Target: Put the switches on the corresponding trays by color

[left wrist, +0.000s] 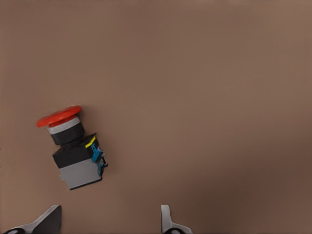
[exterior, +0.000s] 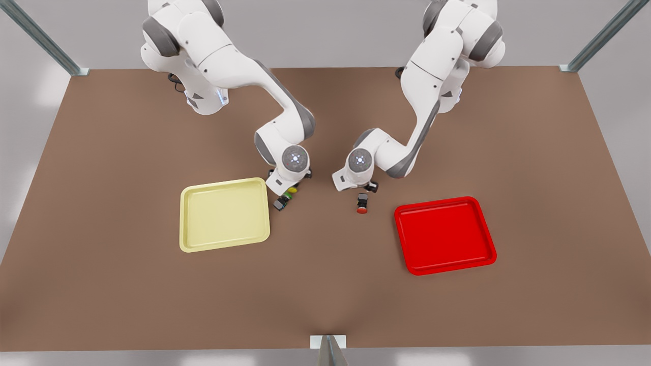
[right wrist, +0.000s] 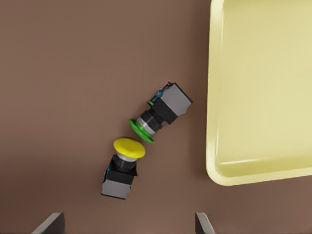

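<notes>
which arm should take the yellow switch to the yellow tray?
Right. Its hand hovers open just over the yellow switch, beside the green switch and the yellow tray. The left hand sits open over the red switch, nearer the red tray.

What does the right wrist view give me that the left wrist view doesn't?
Right wrist view: the yellow switch and the green-capped switch lie on their sides, caps nearly meeting, beside a corner of the yellow tray. The right gripper is open above them, holding nothing.

Left wrist view: the red switch lies alone on its side, with the open left gripper over bare table next to it.

Both share the brown table and open fingertips at the picture edge. The red tray shows in the front view.
</notes>
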### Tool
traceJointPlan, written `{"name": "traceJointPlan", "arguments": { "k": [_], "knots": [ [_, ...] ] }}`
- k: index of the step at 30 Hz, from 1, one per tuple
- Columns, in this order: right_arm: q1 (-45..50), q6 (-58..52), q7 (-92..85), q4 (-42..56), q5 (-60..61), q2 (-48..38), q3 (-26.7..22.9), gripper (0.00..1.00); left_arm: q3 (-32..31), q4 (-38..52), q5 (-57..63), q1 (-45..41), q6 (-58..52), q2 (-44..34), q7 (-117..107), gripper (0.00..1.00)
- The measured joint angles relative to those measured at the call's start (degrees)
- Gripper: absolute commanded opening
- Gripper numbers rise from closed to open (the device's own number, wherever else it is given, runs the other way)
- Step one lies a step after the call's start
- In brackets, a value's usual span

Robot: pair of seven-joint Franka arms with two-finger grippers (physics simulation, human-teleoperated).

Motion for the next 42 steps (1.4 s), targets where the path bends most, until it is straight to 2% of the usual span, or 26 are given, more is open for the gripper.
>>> {"name": "traceJointPlan", "arguments": {
  "k": [5, 11, 16, 18, 23, 25, 27, 28, 37, 39, 42],
  "knots": [
    [1.4, 12.7, 10.8, -9.3, -0.7, -0.7, 0.2, 1.00, 0.7, -0.1, -0.1, 0.0, 4.5, 1.1, -4.7, 1.00],
    [3.6, 22.9, 22.2, -14.1, -3.0, -1.2, 1.1, 1.00, 0.9, 0.0, 0.1, 0.8, 7.4, 3.1, -8.8, 1.00],
    [4.1, 28.2, 29.6, -17.7, -4.8, -1.2, 1.3, 1.00, 0.9, 0.0, 0.1, 0.8, 8.9, 3.8, -11.3, 1.00],
    [4.1, 29.6, 32.0, -18.0, -5.2, -1.0, 1.3, 1.00, 1.3, 0.0, 0.1, 0.8, 9.3, 4.0, -12.1, 0.93],
    [4.0, 31.6, 36.8, -18.0, -5.6, -0.6, 1.4, 1.00, 1.8, 0.0, 0.1, 0.7, 9.8, 4.4, -13.5, 0.93],
    [4.1, 32.0, 38.3, -18.0, -5.7, -0.5, 1.4, 1.00, 1.9, 0.0, 0.2, 0.6, 9.8, 4.5, -14.0, 0.81],
    [4.1, 32.2, 38.9, -18.2, -5.8, -0.4, 1.4, 1.00, 1.9, 0.0, 0.2, 0.6, 9.9, 4.4, -14.5, 0.62],
    [4.0, 32.1, 38.9, -18.3, -5.8, -0.3, 1.4, 1.00, 2.3, 0.0, 0.2, 0.6, 9.9, 4.4, -14.7, 0.56],
    [4.1, 31.7, 37.7, -17.6, -5.8, 2.7, 1.7, 1.00, 3.9, 0.8, -1.0, 0.6, 9.2, 2.8, -16.1, 0.52],
    [4.0, 31.6, 37.5, -17.4, -5.8, 2.8, 1.7, 0.84, 3.9, 0.8, -1.3, 0.6, 9.0, 3.0, -16.3, 0.52],
    [3.9, 31.6, 37.2, -17.3, -5.8, 2.8, 1.7, 0.65, 3.9, 0.8, -1.5, 0.4, 8.8, 3.3, -16.6, 0.52]
  ]
}}
